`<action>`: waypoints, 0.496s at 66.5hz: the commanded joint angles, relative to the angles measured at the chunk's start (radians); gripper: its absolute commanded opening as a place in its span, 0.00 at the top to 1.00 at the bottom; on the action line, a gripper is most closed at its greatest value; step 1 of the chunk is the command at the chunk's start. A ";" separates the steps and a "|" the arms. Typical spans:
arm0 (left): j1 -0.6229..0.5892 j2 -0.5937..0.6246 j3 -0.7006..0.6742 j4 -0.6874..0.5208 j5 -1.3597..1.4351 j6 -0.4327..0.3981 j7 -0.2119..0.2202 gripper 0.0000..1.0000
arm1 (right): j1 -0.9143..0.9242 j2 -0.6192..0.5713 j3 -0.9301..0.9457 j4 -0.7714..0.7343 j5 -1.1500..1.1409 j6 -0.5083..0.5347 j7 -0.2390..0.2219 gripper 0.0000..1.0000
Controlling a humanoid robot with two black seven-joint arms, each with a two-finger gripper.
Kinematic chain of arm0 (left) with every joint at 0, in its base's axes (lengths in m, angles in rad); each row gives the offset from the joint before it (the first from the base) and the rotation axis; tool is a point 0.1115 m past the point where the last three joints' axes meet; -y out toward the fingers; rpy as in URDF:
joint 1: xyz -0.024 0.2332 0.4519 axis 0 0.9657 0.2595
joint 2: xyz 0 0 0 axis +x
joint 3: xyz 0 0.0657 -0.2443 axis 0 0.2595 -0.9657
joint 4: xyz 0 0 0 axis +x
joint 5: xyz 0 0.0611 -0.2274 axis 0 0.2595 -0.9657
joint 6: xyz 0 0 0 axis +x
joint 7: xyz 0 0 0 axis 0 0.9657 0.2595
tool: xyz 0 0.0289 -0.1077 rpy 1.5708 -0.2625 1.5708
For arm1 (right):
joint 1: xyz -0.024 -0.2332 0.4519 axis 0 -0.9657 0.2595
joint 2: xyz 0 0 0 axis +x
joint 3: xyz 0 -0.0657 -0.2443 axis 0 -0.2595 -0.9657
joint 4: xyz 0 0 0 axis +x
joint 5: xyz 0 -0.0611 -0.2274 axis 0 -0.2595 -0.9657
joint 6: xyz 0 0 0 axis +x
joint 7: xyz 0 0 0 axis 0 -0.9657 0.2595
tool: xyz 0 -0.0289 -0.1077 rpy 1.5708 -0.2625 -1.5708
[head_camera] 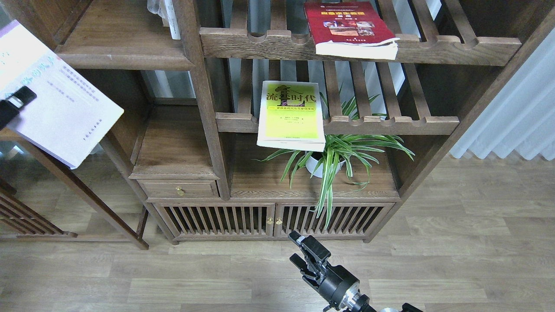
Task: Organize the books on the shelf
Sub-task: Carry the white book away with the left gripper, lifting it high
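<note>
My left gripper [19, 99] is at the far left edge, shut on the pale lilac-white book [65, 108], which it holds tilted in the air in front of the left shelves. The yellow-green book [291, 115] lies on the middle slatted rack, overhanging its front rail. The dark red book [349, 28] lies on the upper slatted rack. The solid dark-brown shelf [121, 47] with a moulded front edge is at the upper left, just right of the held book. My right gripper [301, 251] is open and empty, low over the floor in front of the cabinet doors.
A potted spider plant [338, 156] stands on the lower board under the yellow-green book. A small drawer [180, 189] and slatted cabinet doors [269, 220] are below. A white object [167, 15] stands at the right end of the upper left shelf. A curtain [516, 117] hangs at the right.
</note>
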 commanded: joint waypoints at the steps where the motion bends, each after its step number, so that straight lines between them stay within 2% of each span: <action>1: -0.042 0.042 -0.009 0.010 0.000 0.000 0.000 0.99 | -0.009 0.000 0.000 0.000 -0.003 0.000 0.000 0.01; 16: -0.209 0.121 0.019 0.065 0.021 0.000 0.000 0.99 | -0.009 -0.001 0.001 -0.003 -0.004 0.000 0.000 0.01; 33: -0.486 0.167 0.211 0.180 0.113 0.000 0.000 0.99 | -0.009 -0.001 0.003 -0.003 -0.003 0.000 0.001 0.01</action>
